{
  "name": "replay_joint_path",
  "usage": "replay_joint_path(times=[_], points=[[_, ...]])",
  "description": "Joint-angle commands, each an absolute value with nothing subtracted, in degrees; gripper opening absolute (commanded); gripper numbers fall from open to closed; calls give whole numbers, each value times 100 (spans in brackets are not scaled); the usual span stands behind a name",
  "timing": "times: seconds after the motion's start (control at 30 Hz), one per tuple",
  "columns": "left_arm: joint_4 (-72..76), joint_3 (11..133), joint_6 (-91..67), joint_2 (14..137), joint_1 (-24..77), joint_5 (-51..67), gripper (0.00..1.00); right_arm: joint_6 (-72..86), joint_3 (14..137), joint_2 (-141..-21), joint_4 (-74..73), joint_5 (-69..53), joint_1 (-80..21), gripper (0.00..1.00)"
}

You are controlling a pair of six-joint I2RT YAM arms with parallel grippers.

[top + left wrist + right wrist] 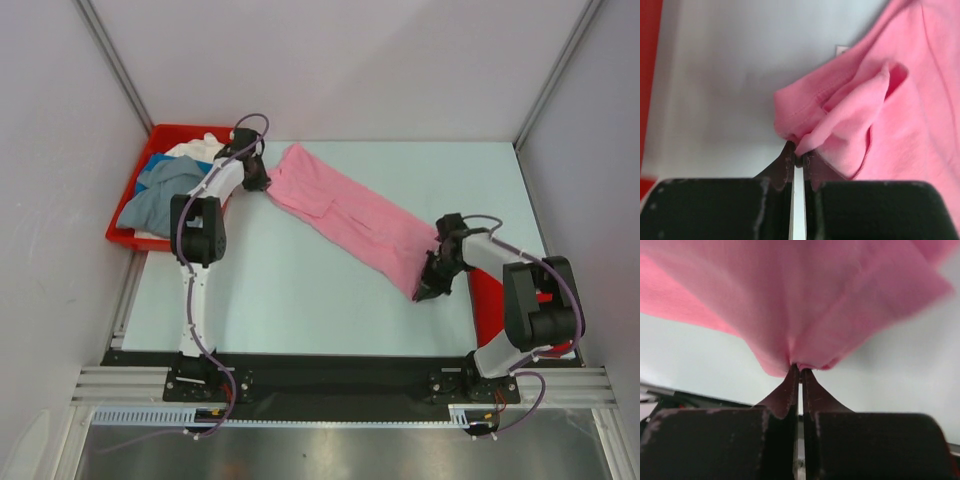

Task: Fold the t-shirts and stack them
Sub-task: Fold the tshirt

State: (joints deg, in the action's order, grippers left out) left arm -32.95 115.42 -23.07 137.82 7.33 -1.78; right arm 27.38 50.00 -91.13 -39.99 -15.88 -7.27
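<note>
Pale blue-green tabletop [300,300], white walls [330,60]; pink t-shirt [350,215] stretched diagonally mid-frame, soft creased knit, long strip; left gripper [797,161] pinching upper-left end, right gripper [800,371] clamped on lower-right end.

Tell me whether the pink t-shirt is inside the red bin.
No, the pink t-shirt stretches across the table, outside the red bin.

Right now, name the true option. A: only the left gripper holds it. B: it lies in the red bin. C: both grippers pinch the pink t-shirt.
C: the left gripper and the right gripper are each shut on one end of the pink t-shirt, stretched between them.
</note>
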Motion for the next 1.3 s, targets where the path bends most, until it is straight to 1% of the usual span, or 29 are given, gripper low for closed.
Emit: replay_joint_path(times=[0.0,0.03,0.07,0.1,0.17,0.23,0.27,0.3,0.33,0.37,0.43,0.47,0.5,0.53,0.57,0.6,0.63,0.67,0.73,0.8,0.83,0.87,0.97,1.03,1.07,1.1,1.13,1.23,1.27], points=[[-3542,12786,-2329,14351,773,167,4,3733,4449,-8728,-3676,-2240,-1413,0],[-3585,12988,-2294,14448,773,167,4,3892,4308,-8684,-3517,-2346,-1876,0],[-3569,13269,-2224,14519,773,150,6,3998,4054,-8666,-3359,-2503,-2098,0],[-3542,13315,-2180,14589,765,106,9,4173,3956,-8657,-3088,-2557,-2301,0],[-3279,13246,-2110,14581,747,70,10,4227,3780,-8683,-2814,-2706,-2967,0],[-3034,13228,-2039,14590,747,97,12,4123,3867,-8718,-2602,-2646,-3452,0],[-2989,13236,-1978,14581,747,131,12,4070,3954,-8736,-2549,-2585,-3959,0],[-2988,13254,-1960,14581,747,141,14,4035,4181,-8780,-2488,-2567,-4173,0],[-3014,13263,-1925,14538,747,149,16,3965,4297,-8824,-2461,-2566,-4366,1],[-3067,13289,-1838,14502,747,106,17,3938,4411,-8920,-2444,-2619,-4568,7],[-3303,13280,-1741,14249,773,36,32,3781,4771,-8973,-2399,-2715,-4903,15],[-3409,13245,-1592,14099,800,-252,40,3727,4886,-9008,-2460,-2838,-4965,21],[-3532,13219,-1521,13976,835,-420,53,3640,5069,-9000,-2557,-2848,-5001,25],[-3725,13193,-1442,13853,887,-474,59,3560,5176,-8965,-2671,-2839,-4984,29],[-3822,13140,-1293,13556,896,-501,63,3368,5264,-8869,-2933,-2830,-4957,37],[-3962,13140,-1266,13440,923,-675,69,3262,5352,-8781,-3075,-2804,-4870,40],[-4225,13140,-1196,13291,949,-712,70,3165,5535,-8685,-3224,-2769,-4826,43],[-4358,13122,-1178,13063,949,-782,72,3051,5598,-8597,-3495,-2716,-4773,49],[-4596,13017,-1160,12763,967,-940,72,2822,5730,-8245,-3725,-2646,-4563,51],[-4483,12596,-1169,12255,984,-871,73,2603,5766,-7991,-3955,-2584,-4273,56],[-4430,12438,-1186,12104,984,-809,73,2523,5774,-7937,-3972,-2584,-3793,58],[-4325,12088,-1195,11955,976,-730,73,2453,5757,-7910,-3825,-2671,-3545,64],[-3842,11359,-1300,11532,984,-186,72,2110,5984,-8199,-3141,-2716,-2639,70],[-3289,10918,-1563,11260,984,-79,70,1943,6300,-8794,-2814,-2655,-2374,70],[-3096,10516,-1669,11207,984,-123,64,1916,6685,-9068,-2491,-2585,-2164,70],[-2789,10364,-1792,11154,984,-184,61,1916,6889,-9314,-2366,-2601,-2093,70],[-2673,10110,-2010,11127,976,-237,59,1873,7091,-9830,-2242,-2636,-2013,71],[-2461,9976,-2231,11267,1063,-526,59,1671,8109,-10658,-1873,-2742,-1846,72],[-2435,9967,-2259,11320,1072,-632,59,1592,8391,-11157,-1933,-2681,-1828,72]])
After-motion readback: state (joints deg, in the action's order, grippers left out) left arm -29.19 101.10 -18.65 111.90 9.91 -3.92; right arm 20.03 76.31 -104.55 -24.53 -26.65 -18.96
